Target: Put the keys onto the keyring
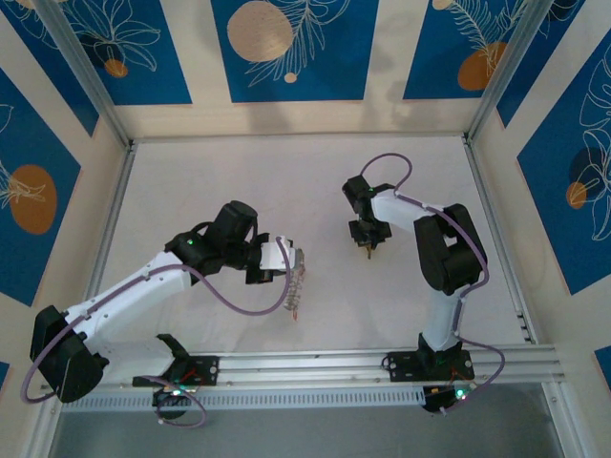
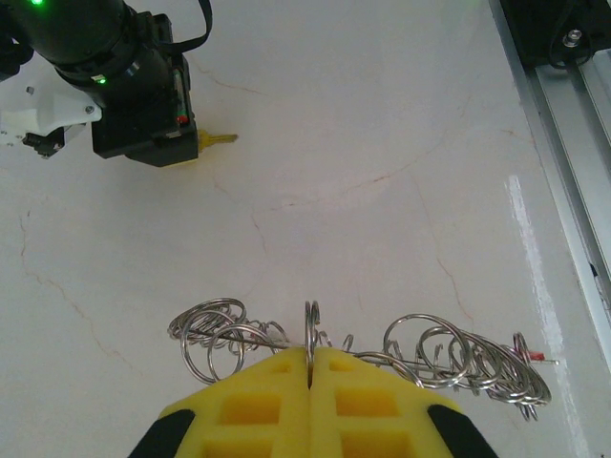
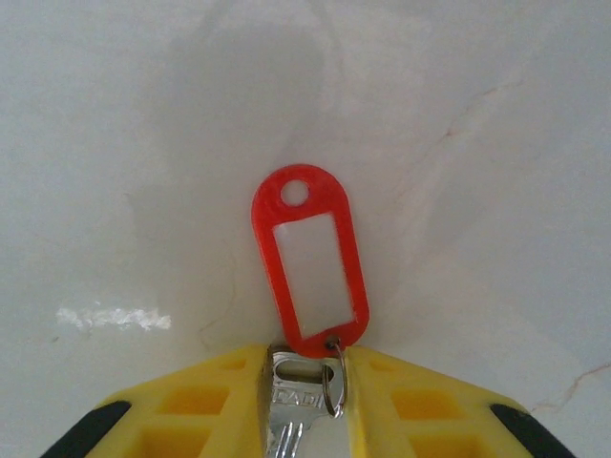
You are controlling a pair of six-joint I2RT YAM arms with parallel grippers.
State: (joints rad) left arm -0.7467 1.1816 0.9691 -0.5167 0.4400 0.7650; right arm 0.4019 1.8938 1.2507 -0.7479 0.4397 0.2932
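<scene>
Yellow left hand (image 2: 310, 367) clamped on keyring (image 2: 311, 322) — right hand (image 3: 305, 367) part open around key (image 3: 291, 396).

Bright, diffuse, from overhead. Faint soft shadows, small glare streaks on table (image 3: 477, 76). Top view slightly soft, wrist views sharp.

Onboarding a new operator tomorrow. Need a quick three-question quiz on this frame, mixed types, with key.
1. True or false: the left gripper is shut on the keyring.
2. What does the right gripper hold? A) a silver key with a red tag B) a blue tag alone C) nothing
3. Fill in: in the top view the two grippers are ___ (touching/apart).
Key: 1 true; 2 C; 3 apart.
</scene>
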